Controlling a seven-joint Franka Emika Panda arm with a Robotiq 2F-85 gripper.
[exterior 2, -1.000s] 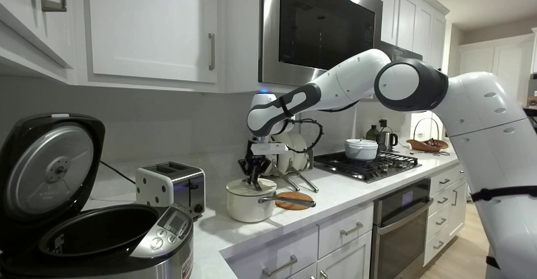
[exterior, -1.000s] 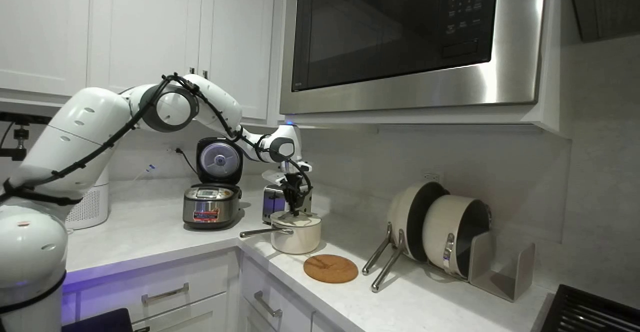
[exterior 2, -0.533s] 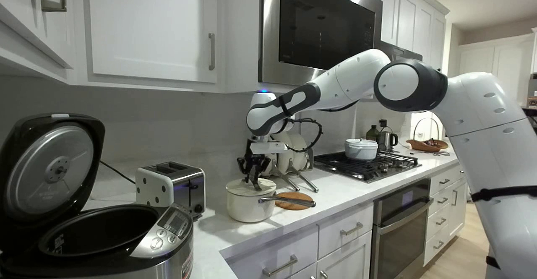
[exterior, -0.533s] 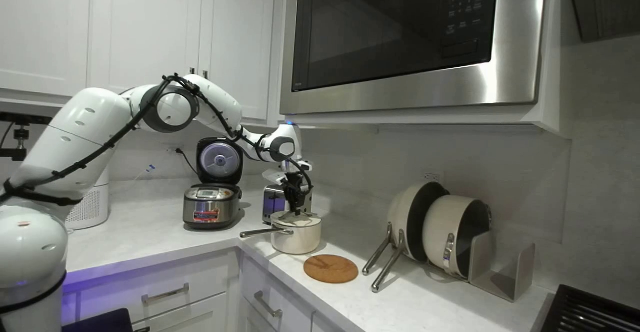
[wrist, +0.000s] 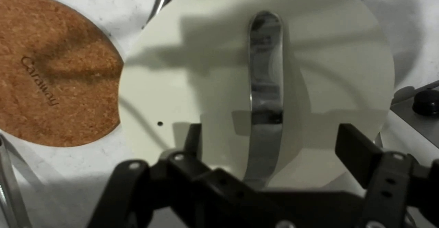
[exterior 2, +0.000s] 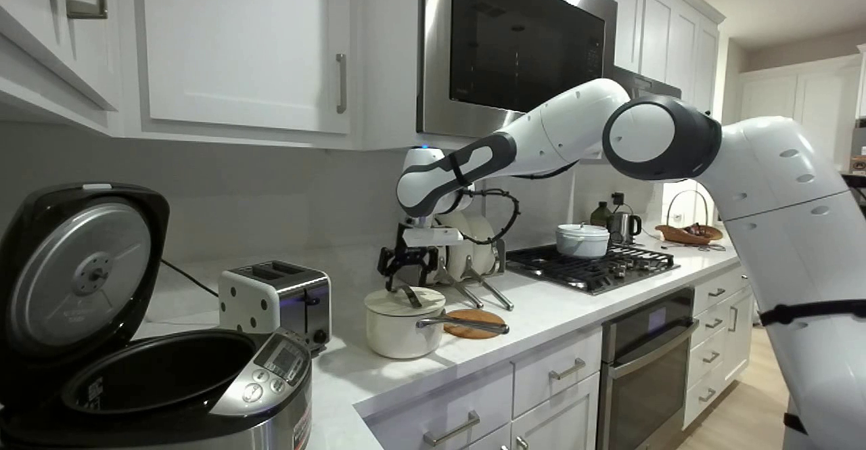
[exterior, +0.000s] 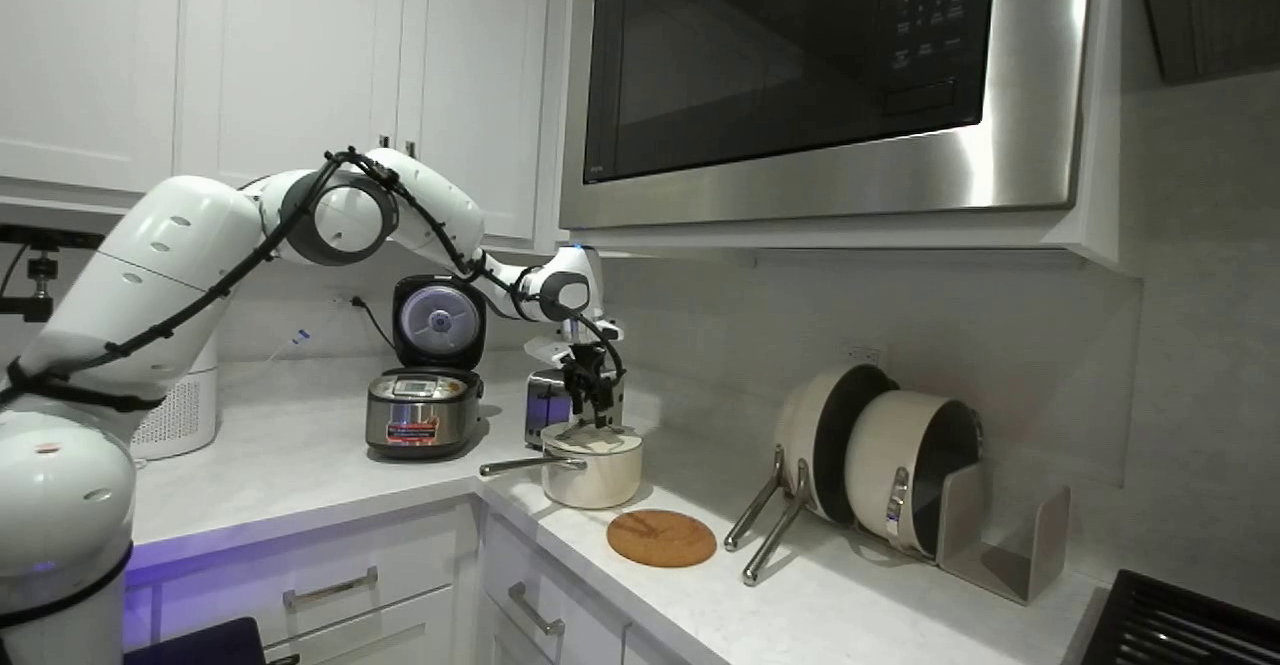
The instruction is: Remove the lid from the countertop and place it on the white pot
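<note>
The cream lid (wrist: 212, 94) rests on the white pot (exterior 2: 400, 335) on the countertop, covering its top. A shiny metal strap handle (wrist: 266, 73) arches over the lid, also visible in an exterior view as a curved handle (exterior 2: 410, 296). Just above it, my gripper (exterior 2: 407, 282) points down with its jaws spread wide. In the wrist view the black fingers (wrist: 358, 152) stand on either side of the handle, with clear gaps to it and nothing held. The pot's long handle (exterior: 530, 465) sticks out over the counter's edge side.
A round cork trivet (exterior: 661, 538) lies beside the pot. Close behind stands a toaster (exterior 2: 284, 298); a rice cooker (exterior: 424, 410) has its top raised. Pans (exterior: 905, 470) stand in a rack along the wall. A microwave (exterior: 800, 95) hangs overhead.
The gripper has gone from shut at the lid's handle to wide open, and it has risen very slightly. The lid and the pot have stayed in place.
</note>
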